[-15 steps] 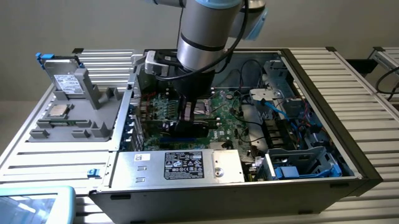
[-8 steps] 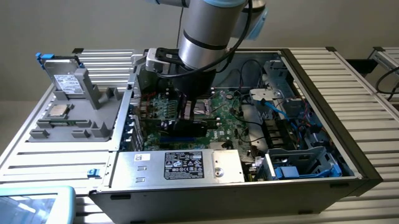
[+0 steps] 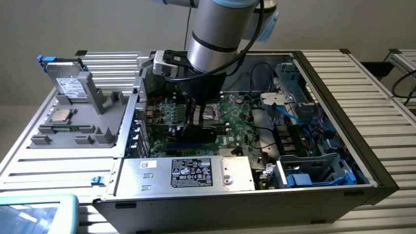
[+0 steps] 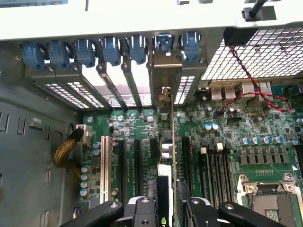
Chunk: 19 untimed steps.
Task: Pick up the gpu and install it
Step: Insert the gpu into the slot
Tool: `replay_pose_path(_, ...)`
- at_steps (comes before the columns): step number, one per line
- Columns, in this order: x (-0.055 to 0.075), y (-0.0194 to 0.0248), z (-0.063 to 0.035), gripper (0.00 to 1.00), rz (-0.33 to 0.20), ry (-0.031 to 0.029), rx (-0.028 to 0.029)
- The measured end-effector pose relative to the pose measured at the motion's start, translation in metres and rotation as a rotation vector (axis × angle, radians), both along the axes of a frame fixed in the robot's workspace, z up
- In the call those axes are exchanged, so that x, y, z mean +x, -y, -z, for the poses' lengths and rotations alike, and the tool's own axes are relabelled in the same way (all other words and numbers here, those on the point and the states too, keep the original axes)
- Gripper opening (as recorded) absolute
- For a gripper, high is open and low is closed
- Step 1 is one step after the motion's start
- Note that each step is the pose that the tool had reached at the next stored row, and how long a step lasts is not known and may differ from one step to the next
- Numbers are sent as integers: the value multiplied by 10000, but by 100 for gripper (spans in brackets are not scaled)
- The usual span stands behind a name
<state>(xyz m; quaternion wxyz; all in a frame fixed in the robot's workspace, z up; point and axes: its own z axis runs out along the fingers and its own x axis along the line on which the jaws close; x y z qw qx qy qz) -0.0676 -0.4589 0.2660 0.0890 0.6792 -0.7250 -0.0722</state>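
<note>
Green and seen edge-on, the thin circuit card with a silver end bracket, the gpu point(image 4: 167, 142), is clamped between the fingers of the black gripper point(image 4: 169, 209). It is held upright over the large green motherboard point(image 4: 227, 127), among long black expansion slots point(image 4: 137, 161). Its bracket is set against the rear openings, under blue plastic clips point(image 4: 111, 49). A yellow braided cable point(image 4: 66, 151) lies well to one side, and a red twisted wire point(image 4: 251, 85) is strung on the other.

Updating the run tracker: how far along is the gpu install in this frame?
Done: the small flat green gpu card is picked up. In hand: the gripper clamps it edge-on over the large green motherboard, its silver end bracket at the rear slot openings. Left: not released; whether the card's edge sits in a slot cannot be told.
</note>
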Motion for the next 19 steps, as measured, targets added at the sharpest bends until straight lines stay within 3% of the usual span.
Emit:
replay_pose_path(1, 1, 0, 0, 28, -3, 105, -3)
replay_pose_path(2, 1, -1, 2, 28, -2, 146, -5)
replay_pose_path(19, -56, -7, 23, 28, -2, 149, -7)
